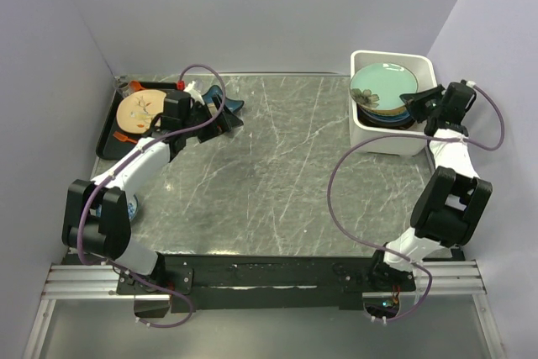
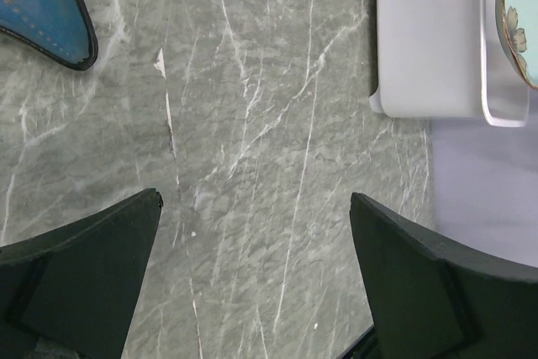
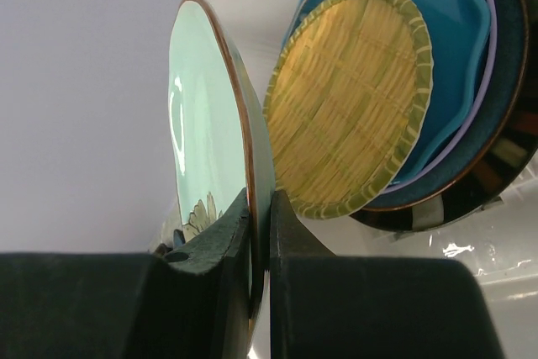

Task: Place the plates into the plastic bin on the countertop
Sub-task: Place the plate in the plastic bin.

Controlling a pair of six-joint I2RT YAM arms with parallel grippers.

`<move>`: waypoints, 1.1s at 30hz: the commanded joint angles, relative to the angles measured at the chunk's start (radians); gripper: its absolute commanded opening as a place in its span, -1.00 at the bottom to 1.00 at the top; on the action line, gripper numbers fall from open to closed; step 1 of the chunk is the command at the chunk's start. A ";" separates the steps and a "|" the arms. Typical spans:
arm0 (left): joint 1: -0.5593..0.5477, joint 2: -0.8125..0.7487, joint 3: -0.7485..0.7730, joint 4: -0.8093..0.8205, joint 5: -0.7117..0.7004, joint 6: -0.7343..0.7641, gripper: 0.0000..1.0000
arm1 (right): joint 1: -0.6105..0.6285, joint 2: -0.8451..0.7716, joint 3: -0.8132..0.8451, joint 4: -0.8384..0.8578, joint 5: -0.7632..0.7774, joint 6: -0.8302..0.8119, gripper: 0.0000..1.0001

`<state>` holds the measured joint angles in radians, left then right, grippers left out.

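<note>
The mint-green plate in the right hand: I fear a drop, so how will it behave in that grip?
Likely stiff: the mint-green plate shows no flex though the right hand pinches only its rim. Its glossy glaze looks slippery, so it may pivot in that grip. Probably fragile ceramic; dropping it onto the woven plate could chip it.

One bin (image 1: 378, 140), one tray (image 1: 107, 134); at least six plates (image 1: 382, 86)

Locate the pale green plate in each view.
Top external: pale green plate upper right, over the white bin, in the right gripper.
Left wrist: sliver at the top-right edge.
Right wrist: centre-left, edge-on, pinched between the fingers.
Shared landmark: the white bin, in all three.
</note>
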<state>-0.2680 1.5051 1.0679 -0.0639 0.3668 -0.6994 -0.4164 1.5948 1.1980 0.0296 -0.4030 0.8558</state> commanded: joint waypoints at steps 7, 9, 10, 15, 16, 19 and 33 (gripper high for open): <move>-0.011 0.024 0.081 -0.024 -0.011 0.028 0.99 | -0.009 0.063 0.132 0.158 -0.007 0.016 -0.93; -0.011 0.024 0.075 -0.022 -0.016 0.024 0.99 | -0.009 0.071 0.127 0.162 0.003 0.018 -0.92; -0.011 0.029 0.075 -0.020 -0.016 0.024 0.99 | -0.010 0.074 0.129 0.159 0.006 0.020 -0.92; -0.014 0.040 0.081 -0.022 -0.012 0.023 0.99 | -0.019 0.071 0.088 0.190 0.033 0.041 -0.92; -0.014 0.041 0.083 -0.022 -0.012 0.024 0.99 | -0.022 0.062 0.059 0.199 0.039 0.045 -0.92; -0.016 0.047 0.081 -0.020 -0.014 0.023 0.99 | -0.027 0.039 0.025 0.217 0.067 0.046 -0.92; -0.022 0.053 0.067 -0.008 -0.019 0.021 0.99 | -0.022 0.091 0.064 0.147 0.086 0.011 -0.81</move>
<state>-0.2848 1.5570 1.1122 -0.0944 0.3565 -0.6930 -0.4412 1.6875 1.1782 0.0631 -0.2817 0.8505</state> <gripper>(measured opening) 0.994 0.124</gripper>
